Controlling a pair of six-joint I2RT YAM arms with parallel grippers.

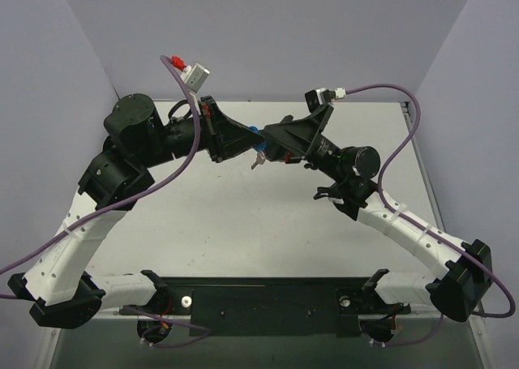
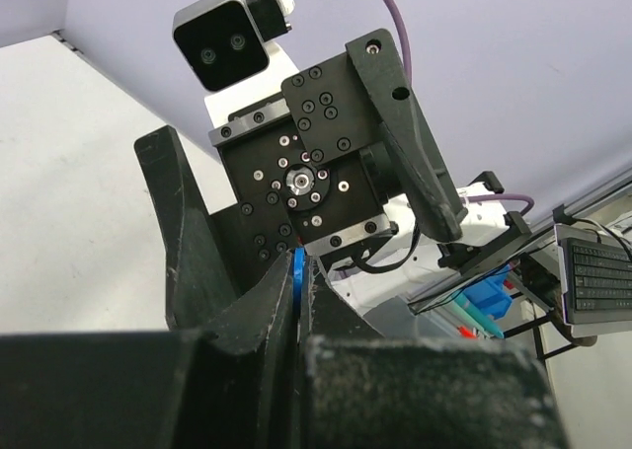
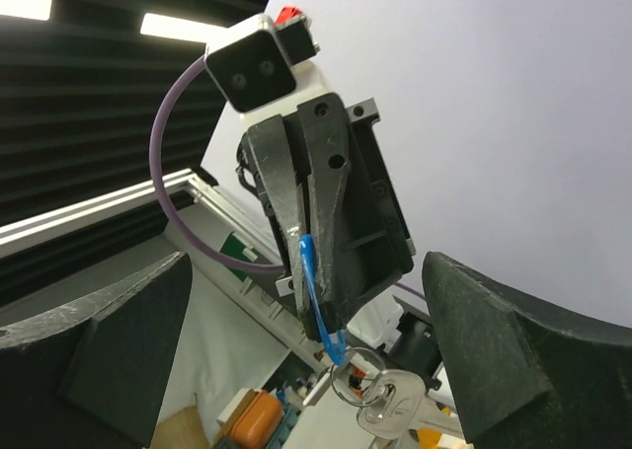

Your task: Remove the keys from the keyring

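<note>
The left gripper (image 3: 304,227) is raised above the table (image 1: 243,231), its jaws nearly closed on a blue tag (image 3: 314,296). From the tag's lower end hangs the keyring (image 3: 348,382) with the silver keys (image 3: 388,402) dangling in the air beneath it. The right gripper (image 1: 272,143) faces it just beside the bunch, its jaws spread wide and holding nothing

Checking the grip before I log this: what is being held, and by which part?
Left gripper holds the keyring by the top of its blue tag; the keys hang free below. Right gripper is open, empty.
</note>
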